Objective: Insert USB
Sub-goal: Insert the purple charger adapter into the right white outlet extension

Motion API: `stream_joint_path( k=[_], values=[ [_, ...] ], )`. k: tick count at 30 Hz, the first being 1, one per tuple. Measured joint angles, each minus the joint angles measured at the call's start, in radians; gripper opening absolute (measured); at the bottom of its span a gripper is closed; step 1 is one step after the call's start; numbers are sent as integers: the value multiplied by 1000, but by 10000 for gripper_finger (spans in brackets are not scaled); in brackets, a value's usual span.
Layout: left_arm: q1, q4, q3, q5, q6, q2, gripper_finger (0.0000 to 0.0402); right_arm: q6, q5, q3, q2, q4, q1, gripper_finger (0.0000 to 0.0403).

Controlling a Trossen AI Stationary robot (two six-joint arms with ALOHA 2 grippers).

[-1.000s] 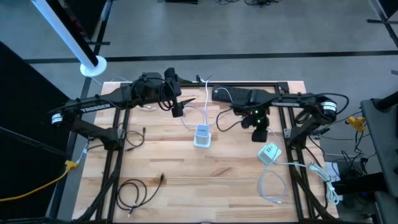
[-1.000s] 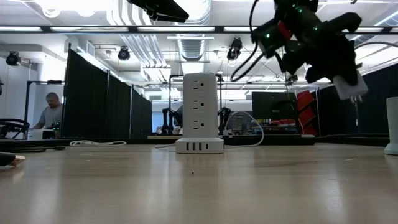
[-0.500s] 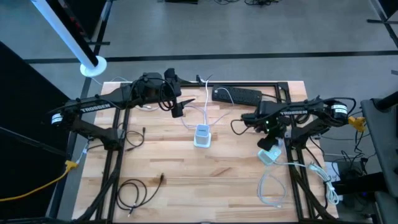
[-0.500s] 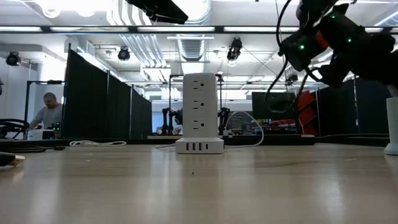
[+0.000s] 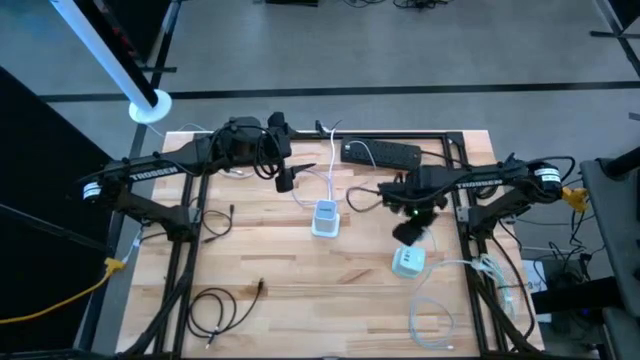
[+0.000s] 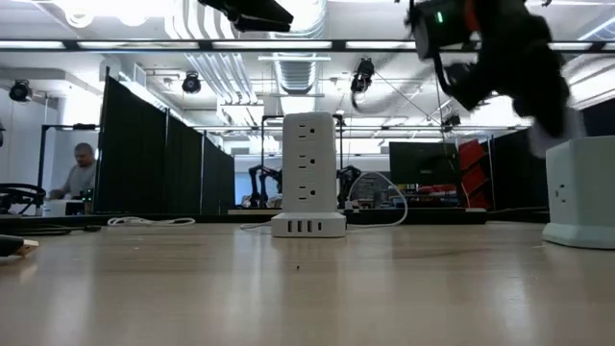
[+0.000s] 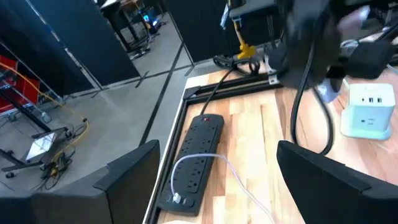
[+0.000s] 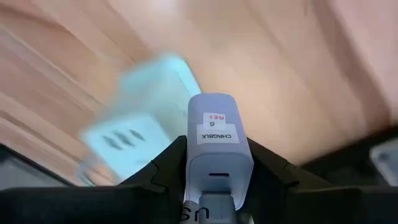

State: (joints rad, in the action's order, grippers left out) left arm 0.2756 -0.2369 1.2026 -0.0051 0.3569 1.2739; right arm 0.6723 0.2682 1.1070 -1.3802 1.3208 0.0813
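A white power tower (image 5: pixel 325 218) (image 6: pixel 309 173) stands upright on the wooden table with a row of USB ports at its base. A second white power cube (image 5: pixel 408 262) (image 6: pixel 581 192) (image 7: pixel 370 112) stands to its right, with a white cable trailing toward the right edge. My right gripper (image 5: pixel 410 233) (image 6: pixel 524 82) hovers just above and beyond this cube, shut on a white charger block (image 8: pixel 217 146) labelled CHRGBLK. My left gripper (image 5: pixel 286 180) (image 7: pixel 227 180) waits open, raised over the far left part of the table. My right gripper pinches the white charger block between its two fingers, one on each long side (image 8: pixel 194 168). The labelled face and the block's free end (image 8: pixel 214 109) stick out past the fingertips. The block is lifted clear of the table, above the second cube.
A black power strip (image 5: pixel 382 153) (image 7: pixel 193 158) with a white cord lies along the far edge. Black cables (image 5: pixel 215 305) coil at the near left corner. Loops of white cable (image 5: pixel 435 315) lie near the right edge. Bare wood stretches between the tower and the near edge.
My right gripper swung toward the table's right and near edge, then came back left, still shut on the charger block. The second power cube slid along the table toward the left and the near edge, staying upright. The tower did not move.
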Motion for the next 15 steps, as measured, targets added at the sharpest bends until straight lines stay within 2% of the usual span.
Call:
stream_joint_path(
  k=[3,6,9,15],
  values=[
    [0,-8,0,19,-2,0,311,80,-60,26,46,36,-27,115],
    [-6,-14,0,66,-28,0,311,186,-75,13,99,98,-70,115],
    [-16,-14,0,135,-44,0,311,313,-27,-16,156,122,-125,115],
    [-63,1,-3,201,-41,0,311,561,73,-86,226,130,-302,115]
  ],
)
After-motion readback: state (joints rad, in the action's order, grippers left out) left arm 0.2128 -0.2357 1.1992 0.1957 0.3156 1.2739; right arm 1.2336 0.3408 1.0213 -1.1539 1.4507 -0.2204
